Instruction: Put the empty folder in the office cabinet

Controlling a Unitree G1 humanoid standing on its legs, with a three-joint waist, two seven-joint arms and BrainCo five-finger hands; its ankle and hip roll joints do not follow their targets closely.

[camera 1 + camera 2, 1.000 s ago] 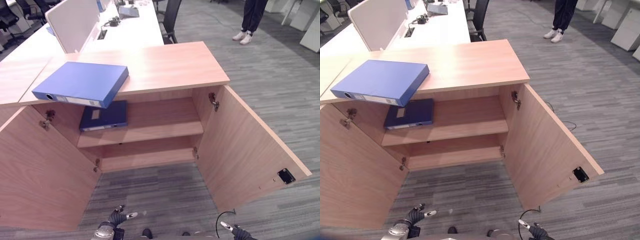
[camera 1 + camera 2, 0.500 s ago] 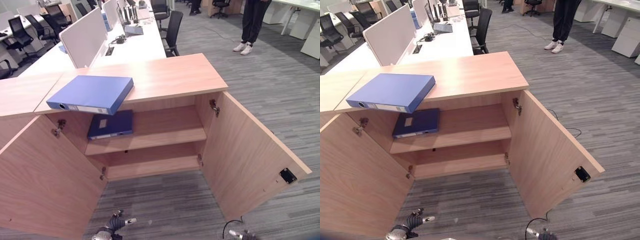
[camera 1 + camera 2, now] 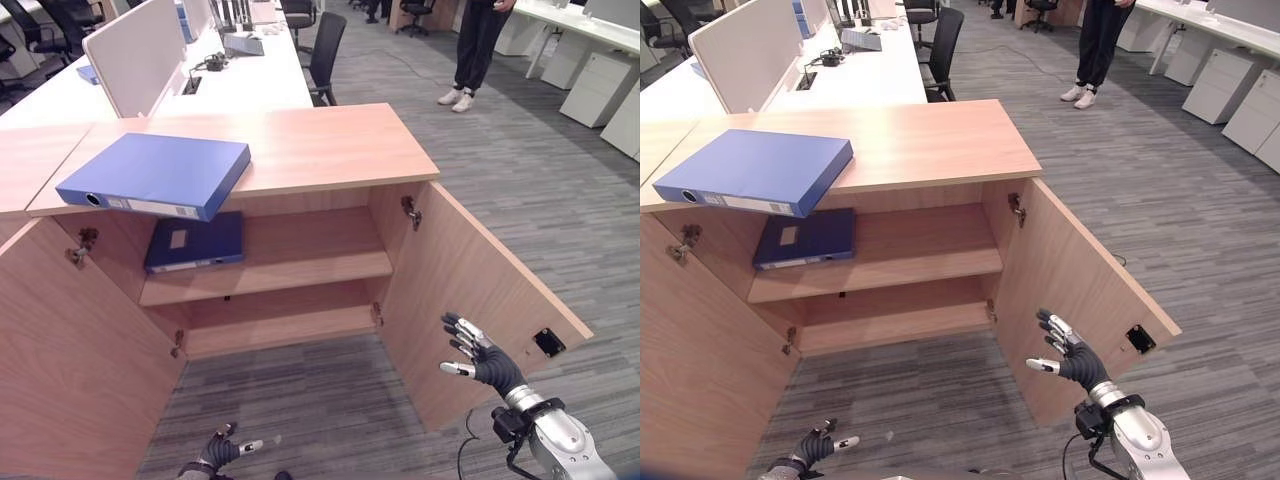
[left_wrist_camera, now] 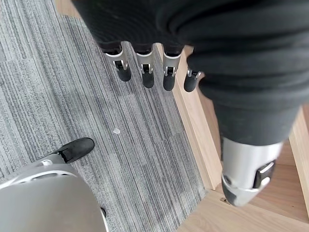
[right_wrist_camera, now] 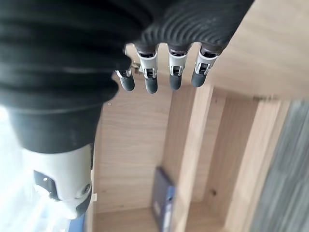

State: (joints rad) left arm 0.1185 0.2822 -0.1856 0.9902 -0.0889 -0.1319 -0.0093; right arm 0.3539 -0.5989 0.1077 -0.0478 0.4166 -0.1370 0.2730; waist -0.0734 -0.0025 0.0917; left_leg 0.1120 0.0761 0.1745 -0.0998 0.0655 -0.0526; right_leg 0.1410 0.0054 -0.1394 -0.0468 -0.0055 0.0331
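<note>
Grey carpet (image 3: pixel 330 390) lies open before your cabinet (image 3: pixel 330 150), both doors swung wide. Your left hand (image 3: pixel 218 452) hangs low, fingers relaxed. One blue folder (image 3: pixel 155 175) overhangs the top's front edge; another (image 3: pixel 195 241) lies on the upper shelf. Your right hand (image 3: pixel 478 355), fingers spread, floats beside the right door (image 3: pixel 470 280).
</note>
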